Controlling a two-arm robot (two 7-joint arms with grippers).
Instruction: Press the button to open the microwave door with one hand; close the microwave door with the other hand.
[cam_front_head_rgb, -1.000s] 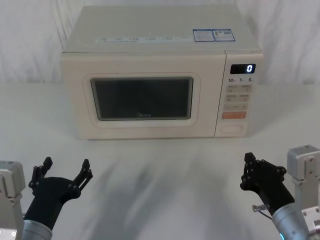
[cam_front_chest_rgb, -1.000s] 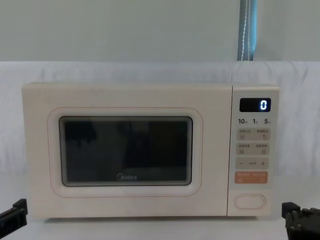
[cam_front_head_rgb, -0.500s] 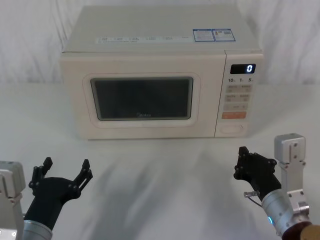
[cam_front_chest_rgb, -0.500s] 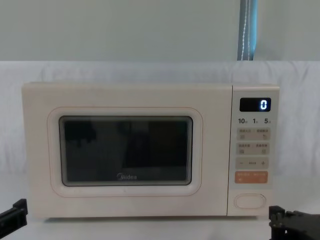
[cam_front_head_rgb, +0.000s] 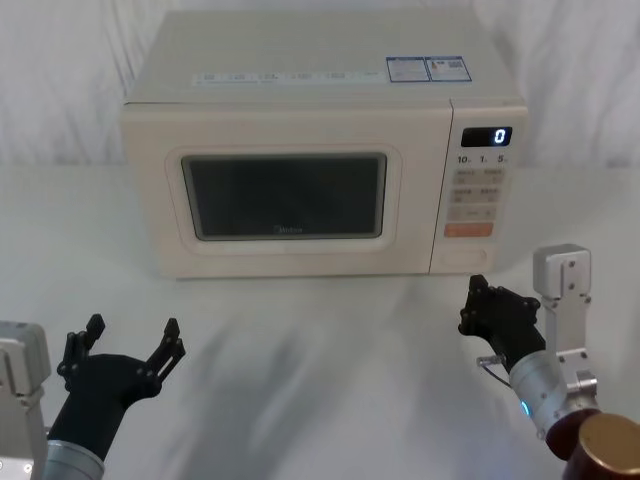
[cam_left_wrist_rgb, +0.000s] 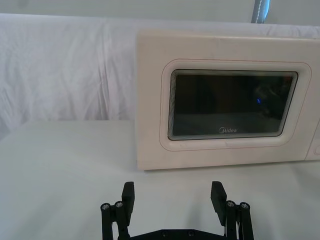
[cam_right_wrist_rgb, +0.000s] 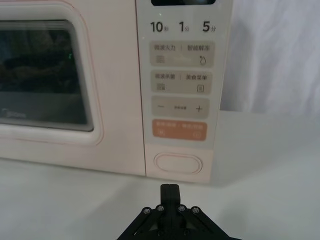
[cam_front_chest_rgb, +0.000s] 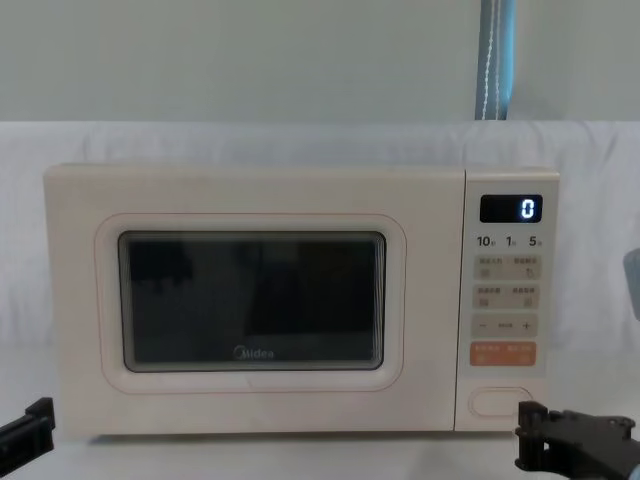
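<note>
The cream microwave (cam_front_head_rgb: 300, 90) stands at the back of the white table, its display showing 0. The microwave door (cam_front_head_rgb: 285, 195) is closed, with its dark window facing me. The button (cam_front_head_rgb: 463, 257) is the pale pill-shaped key at the bottom of the control panel, also seen as the button (cam_right_wrist_rgb: 178, 163) in the right wrist view. My right gripper (cam_front_head_rgb: 476, 305) is shut with nothing in it. It hovers a short way in front of the button and slightly below it, apart from the panel. My left gripper (cam_front_head_rgb: 130, 345) stands open near the table's front left, well short of the door (cam_left_wrist_rgb: 232, 107).
An orange key (cam_right_wrist_rgb: 178, 131) sits just above the button, with small beige keys higher up. White cloth (cam_front_head_rgb: 300, 350) hangs behind the table. Open table lies between the grippers and the microwave's front.
My right gripper has moved forward and a little left, closer to the bottom of the control panel. The left gripper has stayed still and the door remains closed.
</note>
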